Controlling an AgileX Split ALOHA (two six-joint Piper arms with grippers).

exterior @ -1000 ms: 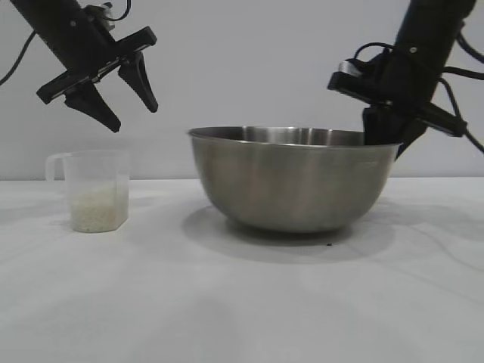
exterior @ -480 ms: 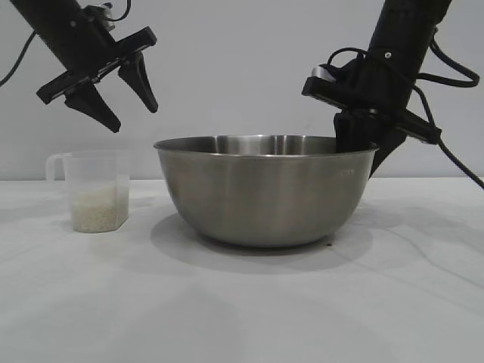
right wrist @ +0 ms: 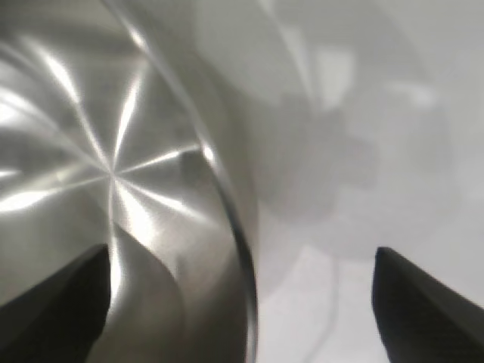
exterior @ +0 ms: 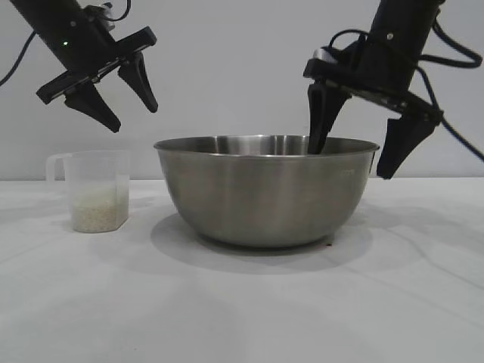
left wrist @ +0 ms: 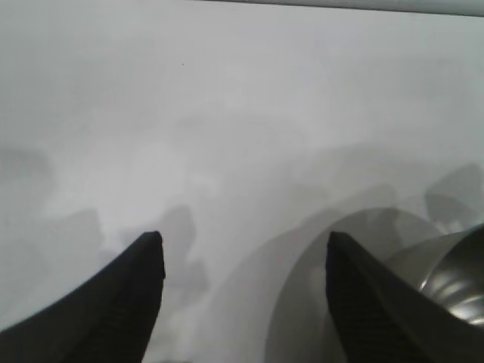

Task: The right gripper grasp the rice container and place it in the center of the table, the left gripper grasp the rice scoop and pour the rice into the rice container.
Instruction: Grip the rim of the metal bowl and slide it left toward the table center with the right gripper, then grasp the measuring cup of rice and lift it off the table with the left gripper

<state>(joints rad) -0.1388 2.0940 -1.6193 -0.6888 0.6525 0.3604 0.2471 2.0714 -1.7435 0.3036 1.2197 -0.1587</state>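
White tabletop [exterior: 242,318] under a plain pale wall, and we sweep from the left. One left gripper [exterior: 128,106] hangs high at ten o'clock from the bowl, its two pointed black fingers spread about halfway, nothing between them. Below it, at the bowl's nine o'clock and well apart from it, stands one rice scoop [exterior: 94,189]: a frosted translucent cup, upright, loop handle on its outer side, with one low layer of white rice [exterior: 97,212] in the bottom. Centre stage, one rice container [exterior: 266,189]: a big round stainless-steel bowl, brushed grey, thin rolled rim, sitting flat on the table and throwing a soft shadow. Inside, the right wrist view shows bright streaks radiating across bare metal. At one o'clock, the right gripper [exterior: 355,147] straddles the bowl's far-right rim, jaws wide apart, one finger dipping inside, the other outside, gripping nothing. Two grippers, one scoop, one bowl.
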